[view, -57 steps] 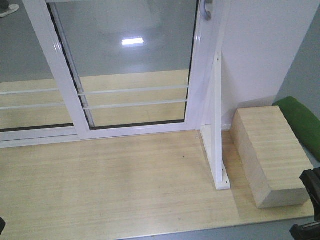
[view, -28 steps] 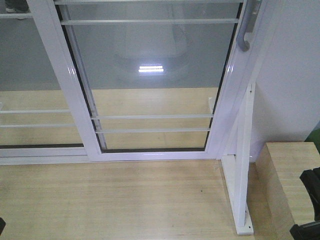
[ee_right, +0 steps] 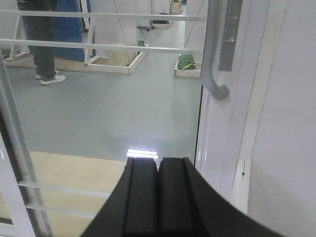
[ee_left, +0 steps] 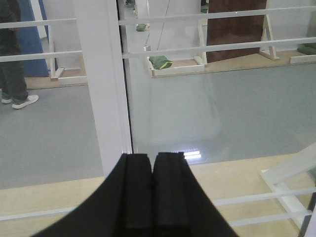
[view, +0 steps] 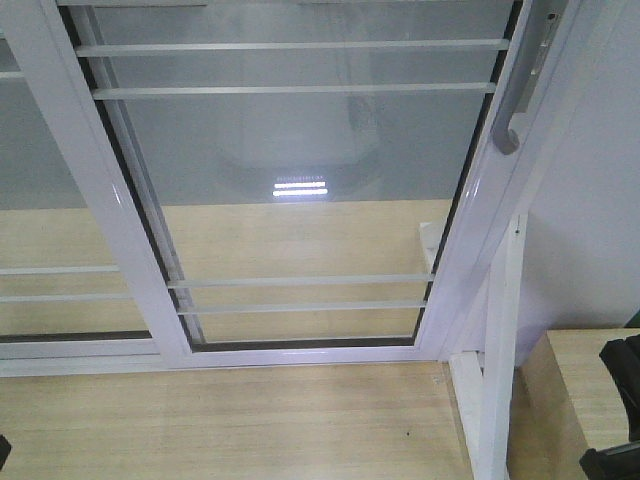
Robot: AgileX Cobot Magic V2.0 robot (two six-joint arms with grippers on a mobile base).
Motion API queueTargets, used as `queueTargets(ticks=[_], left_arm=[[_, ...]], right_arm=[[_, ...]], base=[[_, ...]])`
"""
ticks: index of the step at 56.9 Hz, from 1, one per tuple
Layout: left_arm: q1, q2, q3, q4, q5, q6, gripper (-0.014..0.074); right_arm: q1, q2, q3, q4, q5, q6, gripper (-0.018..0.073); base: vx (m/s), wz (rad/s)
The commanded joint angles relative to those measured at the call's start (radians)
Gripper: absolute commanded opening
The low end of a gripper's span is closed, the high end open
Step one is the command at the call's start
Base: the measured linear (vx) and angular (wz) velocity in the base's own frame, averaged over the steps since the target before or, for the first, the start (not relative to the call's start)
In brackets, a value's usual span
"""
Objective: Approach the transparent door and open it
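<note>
The transparent door (view: 300, 180) fills the front view: clear glass in a glossy white frame with thin white bars. Its curved grey-white pull handle (view: 512, 110) is on the right stile, and shows close in the right wrist view (ee_right: 213, 64). My right gripper (ee_right: 158, 163) is shut and empty, below and left of the handle, apart from it. My left gripper (ee_left: 152, 159) is shut and empty, facing the door's left stile (ee_left: 101, 84). In the front view only a dark part of the right arm (view: 620, 420) shows at the lower right.
A barred glass panel without a handle (view: 50, 250) stands to the left. A white bracket post (view: 500, 360) and a wooden block (view: 590, 390) stand at the right. A person (ee_right: 47, 44) stands beyond the glass. The wooden floor (view: 230, 420) lies in front.
The view has moved closer to the door. The handle now sits lower and larger in the front view. The wooden block now appears nearer the right edge.
</note>
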Motion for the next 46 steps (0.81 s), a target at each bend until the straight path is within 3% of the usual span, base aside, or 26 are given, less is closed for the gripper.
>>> queueTargets(ticks=[1, 46], left_arm=[[-0.006, -0.015, 0.008, -0.003, -0.080, -0.006, 0.0003], [-0.018, 0.034, 0.008, -0.002, -0.069, -0.006, 0.0003]], right_arm=[[-0.006, -0.016, 0.005, -0.006, -0.085, -0.006, -0.0001], [-0.012, 0.059, 0.003, -0.005, -0.089, -0.006, -0.0001]], base=[[0.20, -0.03], [0.04, 0.01]])
